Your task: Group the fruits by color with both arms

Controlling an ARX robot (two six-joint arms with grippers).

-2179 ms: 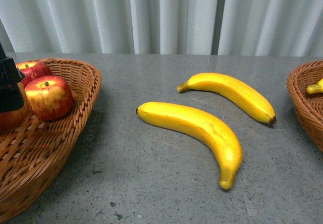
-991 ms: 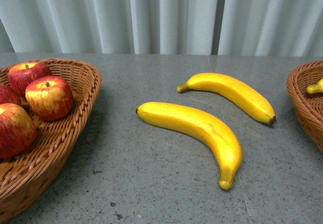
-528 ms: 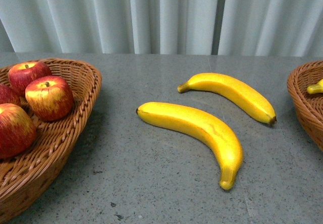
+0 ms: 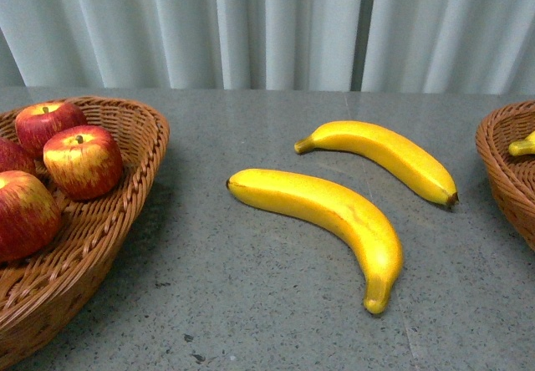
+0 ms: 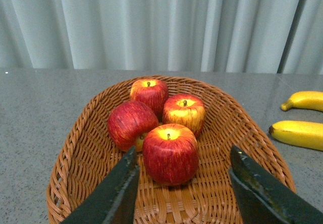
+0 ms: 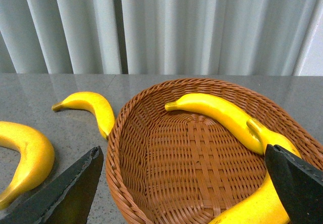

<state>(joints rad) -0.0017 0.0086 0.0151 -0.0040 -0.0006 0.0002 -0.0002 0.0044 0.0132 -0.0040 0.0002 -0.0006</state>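
1. On the front view neither arm shows. Two loose bananas lie on the grey tabletop [image 4: 251,312] between the baskets: the nearer banana [image 4: 334,212] and the farther banana [image 4: 384,155]. They are close to each other but not touching.
2. The left basket [image 4: 125,212] holds the apples [image 4: 82,160]. My left wrist camera counts four of them, bunched together in its middle with stems up or tilted.
3. The left tool [image 5: 184,150] hangs over that basket with its jaws about half open and nothing between them. The front apple [image 5: 170,154] shows in the gap.
4. The right tool [image 6: 181,153] is spread wide and empty, above the right basket [image 6: 151,183].
5. Two sorted bananas lie in that basket. The first sorted banana [image 6: 222,114] lies toward the far rim. The second sorted banana [image 6: 262,193] lies along the side wall, its stem end against the first.
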